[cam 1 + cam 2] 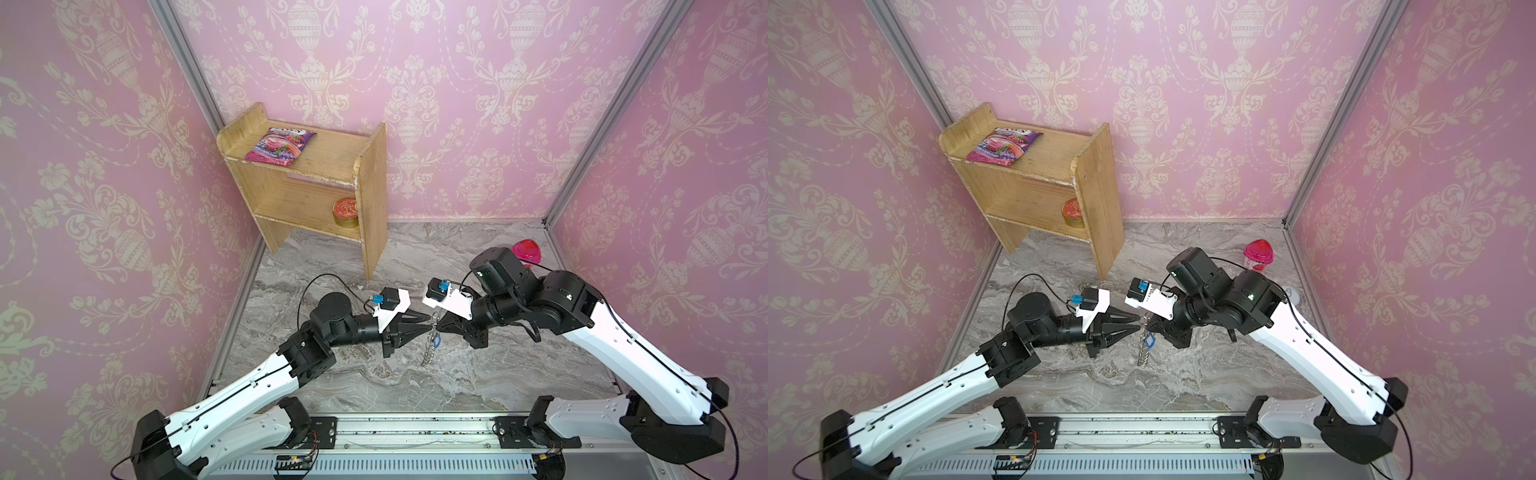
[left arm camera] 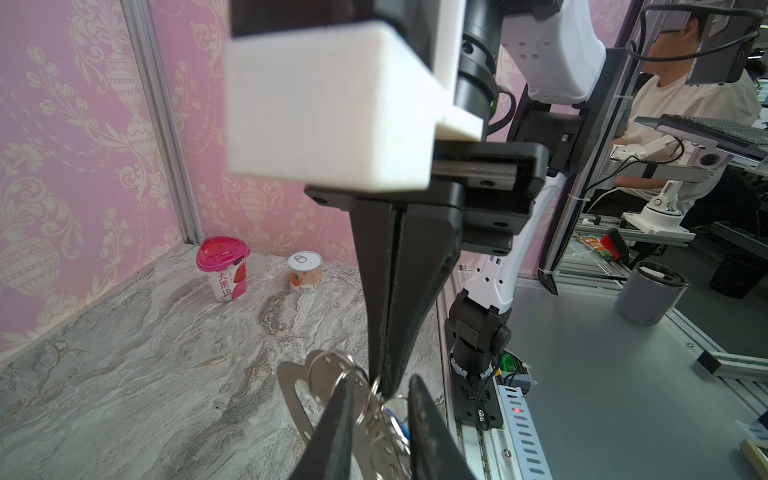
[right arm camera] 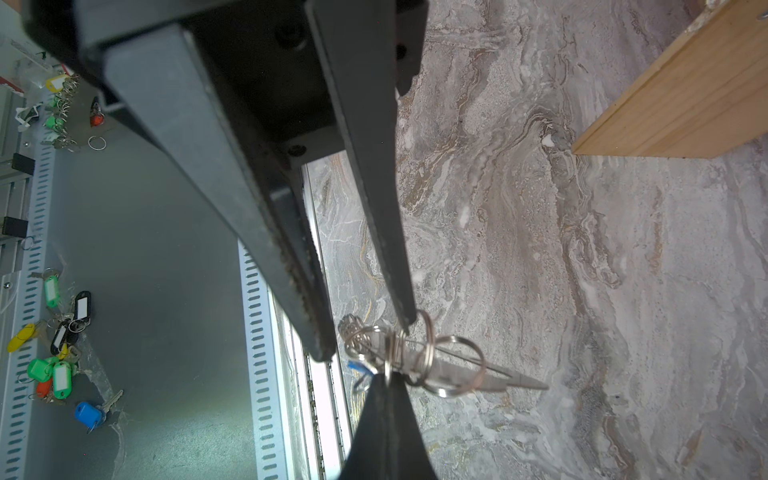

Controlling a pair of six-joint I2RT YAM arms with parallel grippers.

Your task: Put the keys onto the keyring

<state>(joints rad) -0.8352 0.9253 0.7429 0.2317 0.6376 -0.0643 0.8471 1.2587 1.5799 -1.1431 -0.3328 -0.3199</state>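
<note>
Keys point(image 1: 436, 341), blue tag showing, hang mid-air above the counter point(image 1: 498, 374) against the keyring point(image 1: 428, 355), a dull metal plate edged with rings, which the right pincer point(image 2: 384, 384) pinches tight while the left pincer point(image 1: 1138, 323) straddles the rings, grip undeterminable; threading appears underway, next requiring one ring prised apart.

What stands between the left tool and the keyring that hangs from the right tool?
Nothing visible does. The left tool is open, with its fingers on either side of the rings of the keyring, and the right tool is shut on one ring beside them.
</note>
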